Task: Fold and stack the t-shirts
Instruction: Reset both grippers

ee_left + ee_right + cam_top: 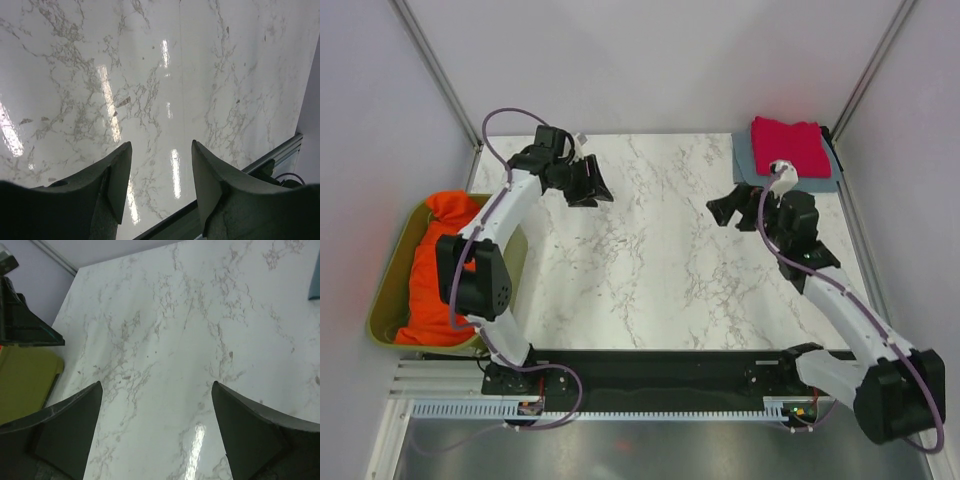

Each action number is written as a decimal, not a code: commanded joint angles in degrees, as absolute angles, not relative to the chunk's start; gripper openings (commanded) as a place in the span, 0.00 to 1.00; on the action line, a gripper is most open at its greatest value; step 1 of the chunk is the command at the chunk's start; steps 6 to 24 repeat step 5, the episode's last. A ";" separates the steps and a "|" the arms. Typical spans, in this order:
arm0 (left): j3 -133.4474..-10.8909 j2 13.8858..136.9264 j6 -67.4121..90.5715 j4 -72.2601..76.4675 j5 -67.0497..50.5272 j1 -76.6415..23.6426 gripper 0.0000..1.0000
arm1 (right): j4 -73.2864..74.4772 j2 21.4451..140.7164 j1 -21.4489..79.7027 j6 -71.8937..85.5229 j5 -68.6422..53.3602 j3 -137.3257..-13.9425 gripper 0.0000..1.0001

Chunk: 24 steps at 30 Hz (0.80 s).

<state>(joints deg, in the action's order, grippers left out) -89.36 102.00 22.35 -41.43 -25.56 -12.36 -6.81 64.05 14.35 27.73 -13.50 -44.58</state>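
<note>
Marble-patterned tabletop (650,270) is being flanked on its left by an olive bin (388,290) holding orange cloth (425,300). In the far right corner, the folded crimson t-shirt (786,145) is lying on the folded blue-grey t-shirt (747,162). The right gripper (730,208) is being held wide open and empty just in front of this stack. The left gripper (588,185), jaws parted and empty, is being held well apart from it.

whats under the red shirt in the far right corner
A folded blue-grey t-shirt, its left and near edges showing past the red t-shirt. Its middle is covered.
</note>
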 commanded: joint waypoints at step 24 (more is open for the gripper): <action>-78.77 81.68 25.31 -40.08 -19.08 -12.39 0.61 | 3.42 50.56 14.24 31.80 -17.14 -31.22 0.98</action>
